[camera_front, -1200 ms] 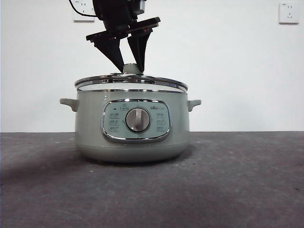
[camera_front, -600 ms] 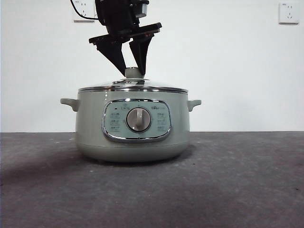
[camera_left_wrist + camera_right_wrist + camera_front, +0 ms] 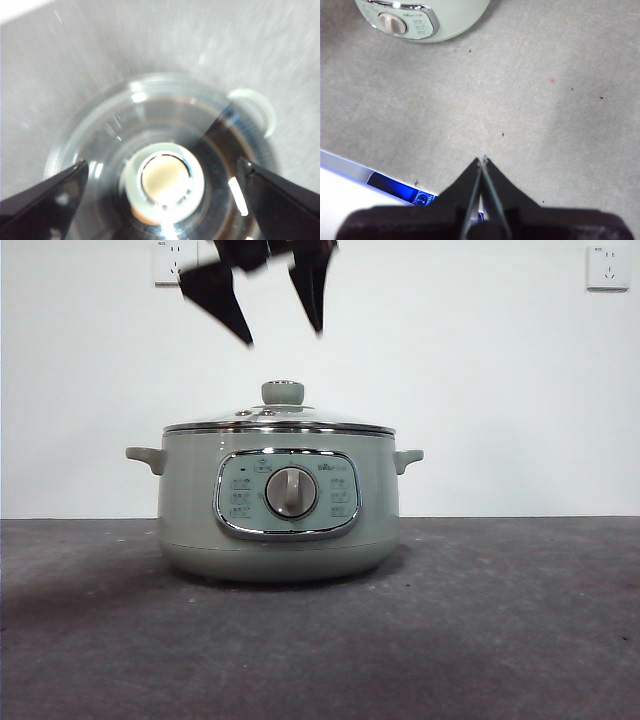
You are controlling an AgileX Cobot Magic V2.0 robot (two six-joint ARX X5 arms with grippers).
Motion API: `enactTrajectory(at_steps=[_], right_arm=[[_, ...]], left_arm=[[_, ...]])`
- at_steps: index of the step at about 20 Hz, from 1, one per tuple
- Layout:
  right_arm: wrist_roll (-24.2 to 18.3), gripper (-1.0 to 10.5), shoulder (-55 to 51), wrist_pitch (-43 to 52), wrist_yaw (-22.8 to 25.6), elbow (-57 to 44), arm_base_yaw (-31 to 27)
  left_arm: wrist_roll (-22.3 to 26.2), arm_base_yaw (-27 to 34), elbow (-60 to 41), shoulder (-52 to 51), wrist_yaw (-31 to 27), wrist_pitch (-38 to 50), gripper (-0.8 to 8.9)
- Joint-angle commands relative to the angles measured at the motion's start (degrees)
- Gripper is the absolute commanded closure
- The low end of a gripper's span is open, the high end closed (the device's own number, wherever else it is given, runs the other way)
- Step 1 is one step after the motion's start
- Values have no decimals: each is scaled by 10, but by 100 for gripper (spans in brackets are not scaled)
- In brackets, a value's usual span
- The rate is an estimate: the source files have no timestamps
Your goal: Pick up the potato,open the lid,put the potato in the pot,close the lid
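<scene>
White wall (image 3: 480,370) with two pale socket plates (image 3: 608,267) backs a dark grey, finely speckled tabletop (image 3: 500,620) in the front view. At the centre of the table stands the squat pale sage-green cooker pot (image 3: 180,510), with two small ear handles at its sides and a chrome-framed control panel carrying a round dial (image 3: 290,492) on its near face. The shallow domed lid with a chrome rim (image 3: 340,423) sits level and closed on the pot; its pale sage-green round knob (image 3: 283,393) stands upright at the crown. The left gripper (image 3: 282,338) hangs directly above the knob, clear of it, its two black pointed jaws spread wide and holding nothing. In the blurred left wrist view the same left gripper (image 3: 162,172) frames the knob (image 3: 165,180) between its parted jaws, the lid (image 3: 100,130) shows as a glassy disc, and one ear handle (image 3: 257,107) of the pot projects beyond the rim. A small orange-brown patch, probably the potato (image 3: 141,216), shows through the lid just beside the knob; little else of the pot's contents can be made out. The right gripper (image 3: 482,161) is held high over bare table well apart from the pot (image 3: 460,20), its jaws pressed together and empty.
</scene>
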Motion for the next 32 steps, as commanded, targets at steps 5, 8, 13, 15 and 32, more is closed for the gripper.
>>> enactTrajectory(at_steps=[5, 8, 13, 15, 32], right_arm=[[6, 948, 1, -14, 11, -5, 1], [7, 947, 1, -14, 11, -5, 0], [6, 947, 1, -14, 11, -5, 0], [6, 947, 1, -14, 11, -5, 0], [6, 947, 1, -14, 11, -5, 0]], left_arm=[[45, 1, -1, -89, 0, -84, 583], [64, 1, -1, -135, 0, -142, 817], [34, 1, -1, -184, -1, -142, 816], [34, 1, -1, -190, -1, -142, 816], [53, 73, -181, -354, -16, -146, 816]])
